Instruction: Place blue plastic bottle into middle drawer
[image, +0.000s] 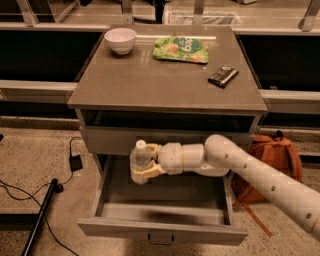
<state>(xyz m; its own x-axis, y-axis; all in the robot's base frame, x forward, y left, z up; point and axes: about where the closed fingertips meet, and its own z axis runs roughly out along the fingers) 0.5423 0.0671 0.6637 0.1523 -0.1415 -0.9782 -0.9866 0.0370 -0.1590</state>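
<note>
The blue plastic bottle (139, 161), clear with a white cap, stands upright in my gripper (145, 164), which is shut on it. The white arm reaches in from the lower right. The bottle hangs over the left part of the open middle drawer (162, 229), a shallow grey tray pulled out toward the camera with a small dark handle at its front. The bottle's base is slightly above the drawer floor, just in front of the closed drawer front above it.
On the cabinet top (150, 85) sit a white bowl (120, 39), a green snack bag (182, 49) and a dark bar (223, 76). An orange backpack (274, 156) leans at the right. Black cables (30, 200) lie on the floor at left.
</note>
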